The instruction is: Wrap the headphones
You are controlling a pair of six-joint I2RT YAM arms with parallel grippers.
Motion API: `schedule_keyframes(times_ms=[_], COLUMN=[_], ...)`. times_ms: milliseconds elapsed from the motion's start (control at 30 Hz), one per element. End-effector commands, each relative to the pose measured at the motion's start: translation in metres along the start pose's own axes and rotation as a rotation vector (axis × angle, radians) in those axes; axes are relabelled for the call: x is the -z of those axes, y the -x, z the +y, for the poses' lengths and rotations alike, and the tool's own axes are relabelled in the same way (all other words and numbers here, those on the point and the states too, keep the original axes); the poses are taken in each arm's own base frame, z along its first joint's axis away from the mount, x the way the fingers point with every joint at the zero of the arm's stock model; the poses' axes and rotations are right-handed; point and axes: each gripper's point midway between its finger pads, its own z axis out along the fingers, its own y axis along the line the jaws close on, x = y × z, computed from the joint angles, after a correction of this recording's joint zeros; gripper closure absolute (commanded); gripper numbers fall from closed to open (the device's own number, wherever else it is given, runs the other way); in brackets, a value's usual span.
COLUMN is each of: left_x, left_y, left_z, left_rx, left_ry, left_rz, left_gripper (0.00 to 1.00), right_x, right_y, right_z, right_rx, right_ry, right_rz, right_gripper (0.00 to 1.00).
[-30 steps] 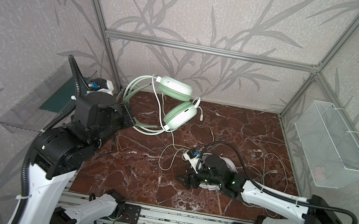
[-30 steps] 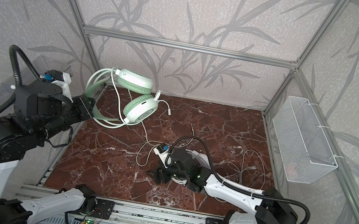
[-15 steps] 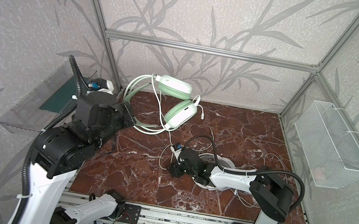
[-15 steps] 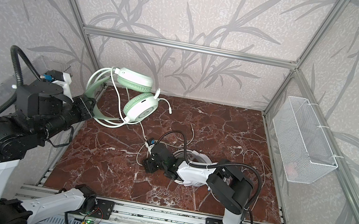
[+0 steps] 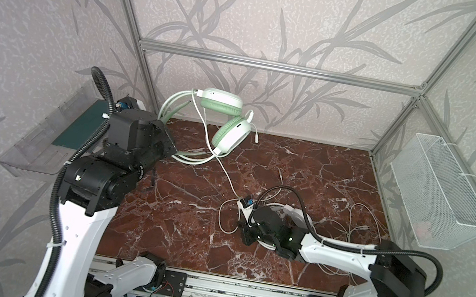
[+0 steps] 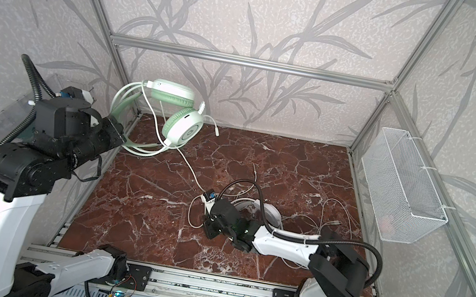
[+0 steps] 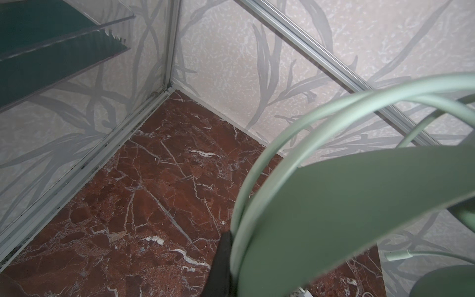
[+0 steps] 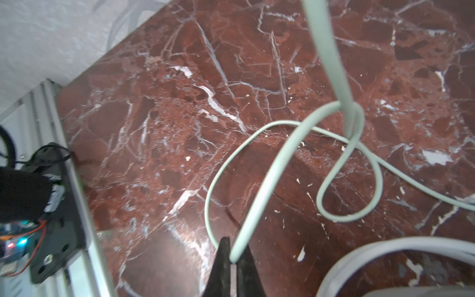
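Mint cable [image 8: 271, 180] pinched in right claw [image 8: 232, 257] (loops beyond); headset [image 6: 182, 128] in left claw [image 6: 121, 137].

The far headset [image 5: 228, 121] is raised over the table's [image 5: 309, 168] far left corner. Its cable [image 5: 227, 175] runs near and right toward the second headset [image 6: 271, 211], lying mid-table. Loose cords [image 5: 351, 210] lie right of that. A basket [image 5: 439, 198] hangs on the right wall and a shelf [image 5: 43, 138] on the left.
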Motion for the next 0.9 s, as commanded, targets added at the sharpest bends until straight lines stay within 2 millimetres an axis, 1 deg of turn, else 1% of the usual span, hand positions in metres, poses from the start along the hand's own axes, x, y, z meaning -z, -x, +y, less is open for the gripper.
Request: schedule_keyframes(times_ms=[0,67,133,167,233,300,333,400,467,533,633,700,767,867], left_x=[-0.008,-0.018,-0.031,-0.037,-0.057,-0.077,-0.088,-0.106,-0.122,-0.134,-0.151,-0.163,-0.178,-0.201], left_y=[0.024,0.030,0.035,0.037,0.037,0.037,0.038,0.036,0.032,0.027,0.024,0.021,0.012,-0.007], left_z=[-0.016,-0.008,-0.002,-0.001,0.003,0.007,0.009,0.014,0.020,0.025,0.035,0.045,0.052,0.058], left_rx=[0.067,0.074,0.082,0.090,0.117,0.146,0.161,0.173,0.174,0.169,0.136,0.107,0.089,0.085], left_ry=[-0.056,-0.010,0.027,0.035,0.054,0.065,0.068,0.087,0.111,0.131,0.177,0.229,0.264,0.267], left_rz=[-0.089,-0.120,-0.132,-0.130,-0.103,-0.082,-0.067,-0.040,-0.016,0.004,0.013,0.019,0.047,0.095], left_gripper=[1.00,1.00,1.00,1.00,1.00,1.00,1.00,1.00,1.00,1.00,1.00,1.00,1.00,1.00], right_x=[0.040,0.066,0.095,0.107,0.136,0.163,0.178,0.206,0.235,0.262,0.295,0.316,0.342,0.374], right_y=[-0.003,-0.009,-0.021,-0.025,-0.034,-0.035,-0.032,-0.020,-0.003,0.012,0.030,0.040,0.055,0.077], right_z=[0.022,0.041,0.058,0.063,0.072,0.077,0.080,0.079,0.072,0.068,0.060,0.053,0.044,0.035], right_rx=[0.086,0.141,0.210,0.239,0.299,0.345,0.365,0.396,0.412,0.421,0.424,0.421,0.412,0.405], right_ry=[0.066,0.131,0.185,0.195,0.213,0.218,0.220,0.199,0.149,0.146,0.144,0.142,0.132,0.134], right_rz=[0.017,0.052,0.094,0.106,0.126,0.115,0.092,0.043,-0.014,-0.052,-0.109,-0.138,-0.199,-0.305], right_gripper=[1.00,1.00,1.00,1.00,1.00,1.00,1.00,1.00,1.00,1.00,1.00,1.00,1.00,1.00])
